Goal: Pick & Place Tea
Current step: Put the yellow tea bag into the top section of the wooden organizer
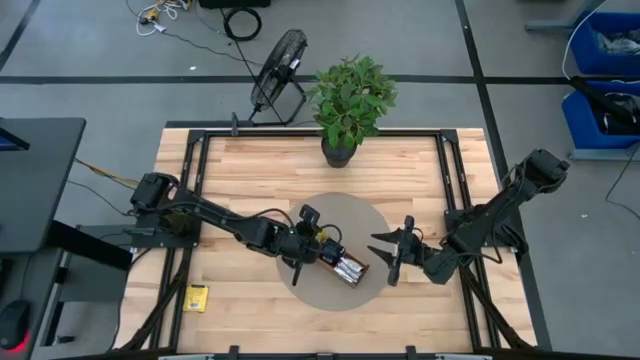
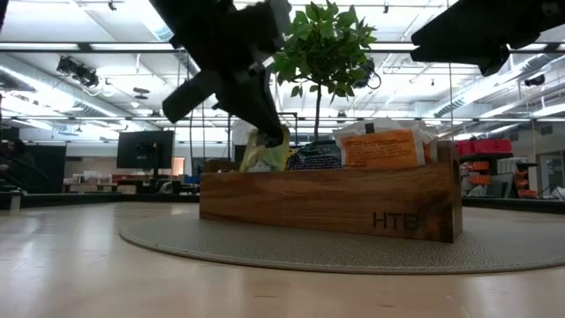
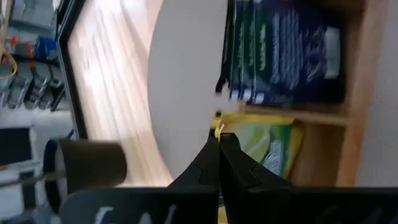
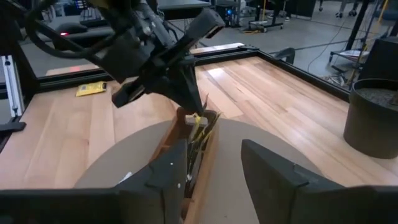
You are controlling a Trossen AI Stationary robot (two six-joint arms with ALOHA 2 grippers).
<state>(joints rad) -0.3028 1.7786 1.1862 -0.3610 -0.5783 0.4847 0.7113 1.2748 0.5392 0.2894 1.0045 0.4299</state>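
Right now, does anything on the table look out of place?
Yes. One yellow sachet lies alone on the bare wood near the table's front left corner, far from the wooden tray on the round mat where the other sachets stand.

Wooden table (image 1: 250,170); round mat (image 1: 360,215), plant pot (image 1: 338,152), yellow sachet (image 1: 197,297)

The desk (image 1: 250,165) is pale blond wood with darker grain streaks, framed in black, and a round grey mat (image 1: 350,215) lies on it under a brown wooden tray (image 2: 335,201). The sachets in the tray run yellow-green (image 3: 273,140), dark navy with pale print (image 3: 292,50) and orange-and-white (image 2: 381,148) — one more yellow sachet (image 1: 197,297) lies on the bare wood. Both arms are black, and the plant (image 1: 350,95) is green in a dark pot.
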